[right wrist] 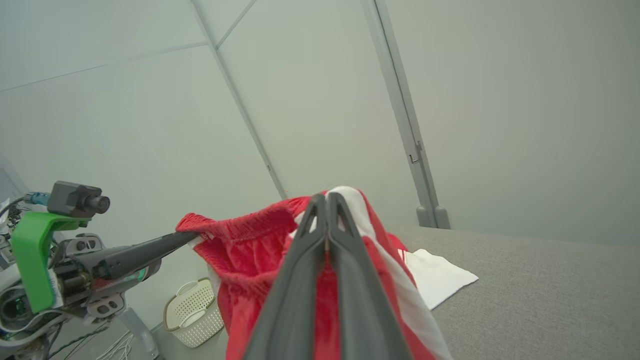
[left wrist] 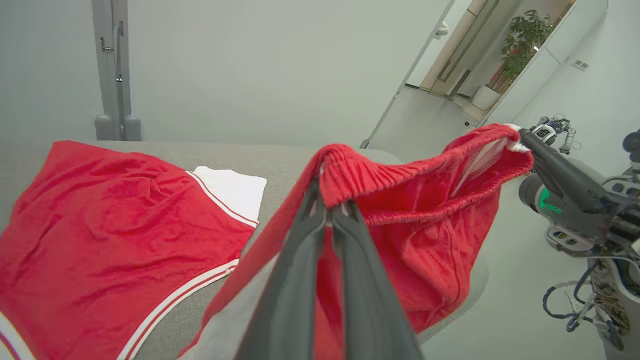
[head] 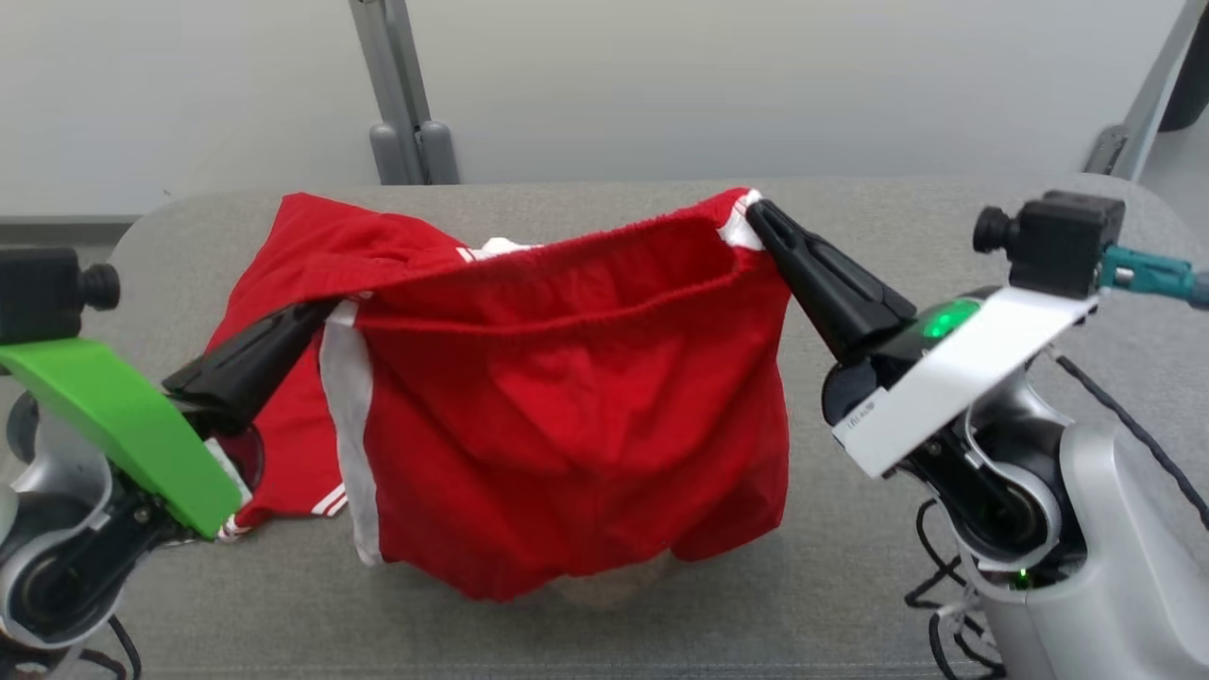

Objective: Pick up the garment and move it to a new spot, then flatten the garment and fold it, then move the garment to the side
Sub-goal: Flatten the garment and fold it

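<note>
The garment (head: 567, 406) is a pair of red shorts with a white side stripe. It hangs stretched by its elastic waistband between my two grippers, above the grey table (head: 878, 548), with its legs drooping toward the front edge. My left gripper (head: 326, 312) is shut on the waistband's left corner, seen close up in the left wrist view (left wrist: 327, 200). At the waistband's right corner, by the white stripe, my right gripper (head: 756, 212) is also shut, and it appears close up in the right wrist view (right wrist: 326, 197). The waistband sags open between them.
A second red cloth with white trim (head: 321, 246) lies flat on the table's back left, partly behind the shorts, with its white part sticking out. A grey post (head: 411, 142) stands behind the table. A white basket (right wrist: 195, 312) sits on the floor beyond the table.
</note>
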